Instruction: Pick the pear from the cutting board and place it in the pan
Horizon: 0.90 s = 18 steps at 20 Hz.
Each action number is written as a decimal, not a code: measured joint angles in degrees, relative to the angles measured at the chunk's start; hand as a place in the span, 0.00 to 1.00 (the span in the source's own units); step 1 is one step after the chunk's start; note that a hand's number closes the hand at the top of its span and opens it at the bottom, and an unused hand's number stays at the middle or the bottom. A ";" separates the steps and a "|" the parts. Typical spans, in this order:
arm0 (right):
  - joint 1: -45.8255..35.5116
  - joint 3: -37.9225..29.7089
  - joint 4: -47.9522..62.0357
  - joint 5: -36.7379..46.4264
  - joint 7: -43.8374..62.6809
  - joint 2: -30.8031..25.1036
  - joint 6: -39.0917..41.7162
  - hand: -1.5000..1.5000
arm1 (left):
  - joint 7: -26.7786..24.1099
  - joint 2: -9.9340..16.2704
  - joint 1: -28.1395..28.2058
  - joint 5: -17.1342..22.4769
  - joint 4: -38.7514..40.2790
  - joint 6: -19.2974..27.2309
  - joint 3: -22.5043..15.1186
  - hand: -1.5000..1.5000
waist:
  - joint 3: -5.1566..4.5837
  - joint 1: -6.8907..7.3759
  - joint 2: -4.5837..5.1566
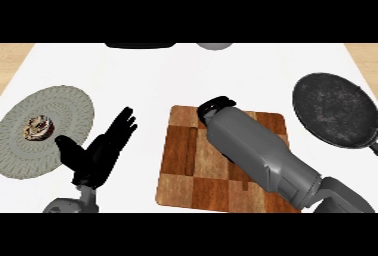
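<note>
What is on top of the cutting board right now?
The right forearm lies across the cutting board, its right hand at the far edge. No pear shows; the hand and forearm may be covering it.

A kitchen, seen from above at a white counter (184,75). On it, a wooden cutting board (192,170) with a chequered pattern, and to the right a dark round pan (336,110). At the left, a grey woven mat (59,150) with a small piece of food (38,127) on top. Light wooden surface (11,60) at both far corners. Two partly visible kitchen items (140,45) at the far edge, too cut off to identify.
</note>
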 measured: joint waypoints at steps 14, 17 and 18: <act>4.91 -0.51 -3.03 14.38 -8.62 -4.10 -1.59 1.00 | 1.87 -0.89 -0.22 -0.79 -1.21 -1.09 1.53 0.50 | -0.06 0.45 -0.14; 5.89 0.99 -4.43 18.01 -12.79 -5.40 -3.48 1.00 | 2.02 -1.24 -0.42 -0.98 -0.71 -1.38 1.62 0.50 | -0.07 0.51 -0.24; 6.21 1.33 -4.48 19.30 -13.82 -5.54 -4.15 1.00 | 1.89 -1.34 -0.39 -1.23 -0.68 -1.32 1.71 0.50 | -0.08 0.55 -0.27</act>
